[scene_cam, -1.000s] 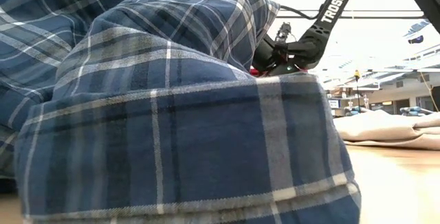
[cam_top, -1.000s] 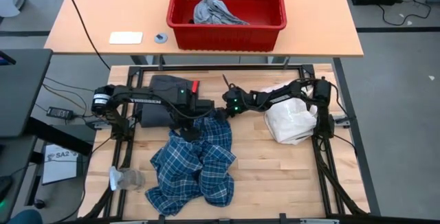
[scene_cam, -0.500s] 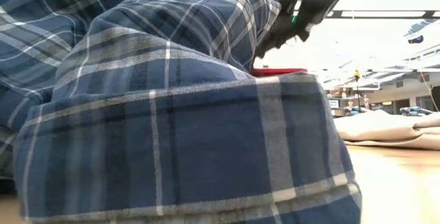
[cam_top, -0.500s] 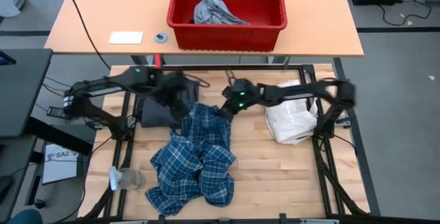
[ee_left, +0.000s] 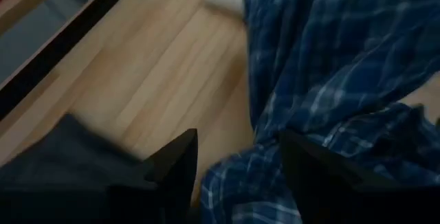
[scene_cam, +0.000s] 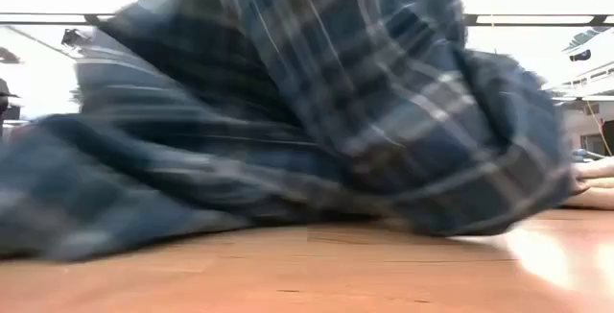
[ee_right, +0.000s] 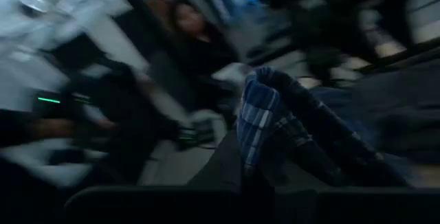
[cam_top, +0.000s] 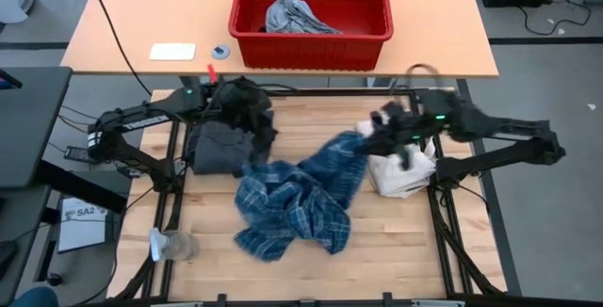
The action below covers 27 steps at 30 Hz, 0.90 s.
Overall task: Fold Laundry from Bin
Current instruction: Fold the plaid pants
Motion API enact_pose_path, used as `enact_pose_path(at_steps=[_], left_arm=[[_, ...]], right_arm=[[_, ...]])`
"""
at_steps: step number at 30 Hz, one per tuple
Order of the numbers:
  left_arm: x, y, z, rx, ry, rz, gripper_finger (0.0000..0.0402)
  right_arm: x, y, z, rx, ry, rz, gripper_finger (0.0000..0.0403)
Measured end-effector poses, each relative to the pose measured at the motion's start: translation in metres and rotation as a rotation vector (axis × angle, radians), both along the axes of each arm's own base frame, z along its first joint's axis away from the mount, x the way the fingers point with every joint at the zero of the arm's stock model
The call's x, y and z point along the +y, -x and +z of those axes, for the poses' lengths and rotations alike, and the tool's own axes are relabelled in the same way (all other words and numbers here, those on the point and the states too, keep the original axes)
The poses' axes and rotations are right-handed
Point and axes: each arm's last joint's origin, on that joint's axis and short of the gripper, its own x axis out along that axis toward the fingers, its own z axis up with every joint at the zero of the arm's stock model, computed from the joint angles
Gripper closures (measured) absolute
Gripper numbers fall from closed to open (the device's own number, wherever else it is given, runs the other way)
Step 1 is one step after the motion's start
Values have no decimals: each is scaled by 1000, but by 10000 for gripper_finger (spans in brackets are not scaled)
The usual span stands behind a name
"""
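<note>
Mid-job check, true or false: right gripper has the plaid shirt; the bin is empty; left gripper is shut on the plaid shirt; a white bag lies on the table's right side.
1. The right gripper is shut on the plaid shirt. True.
2. The red bin is empty. False: a light grey garment lies in it.
3. The left gripper is shut on the plaid shirt. False: its fingers stand apart, above the shirt and a dark grey garment.
4. A white bag lies on the table's right side. True.
</note>
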Motion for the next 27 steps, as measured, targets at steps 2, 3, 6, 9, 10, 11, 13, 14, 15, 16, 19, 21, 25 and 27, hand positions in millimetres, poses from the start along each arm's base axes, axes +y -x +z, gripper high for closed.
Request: enact_pose_path(at_steps=[2, 3, 6, 9, 10, 11, 13, 14, 15, 16, 19, 21, 25, 27], left_arm=[[2, -9, -3, -20, 4, -10, 191], [3, -13, -5, -23, 2, -13, 191], [5, -22, -10, -32, -11, -24, 191], [6, -26, -10, -52, -16, -23, 191], [6, -26, -10, -56, -17, -23, 191], [6, -26, -9, -60, -18, -23, 191], [5, -23, -6, -71, -18, -21, 191], [5, -21, -4, -82, -12, -17, 191], [3, -19, 0, -102, -4, -19, 191], [1, -16, 4, -131, 10, -20, 191], [-9, -9, 23, -261, 34, -59, 191], [-16, -3, 37, -357, 25, -85, 191], [-29, 16, 66, -535, -34, -101, 191], [-32, 23, 72, -563, -66, -67, 191]], right_arm=[[7, 17, 10, -38, -57, 67, 395], [10, 25, 15, -55, -77, 88, 395], [13, 39, 31, -102, -95, 32, 395], [9, 45, 54, -175, -78, -121, 395], [8, 45, 63, -202, -64, -167, 395], [6, 45, 71, -231, -44, -211, 395], [2, 40, 88, -266, -20, -295, 395], [1, 36, 95, -279, -11, -321, 395], [0, 30, 101, -277, 1, -332, 395], [-1, 21, 104, -258, 8, -343, 395], [-4, -10, 100, -125, 20, -364, 395], [-5, -35, 86, 9, 33, -377, 395], [-6, -68, 69, 112, 101, -375, 395], [-4, -78, 70, 88, 141, -347, 395]])
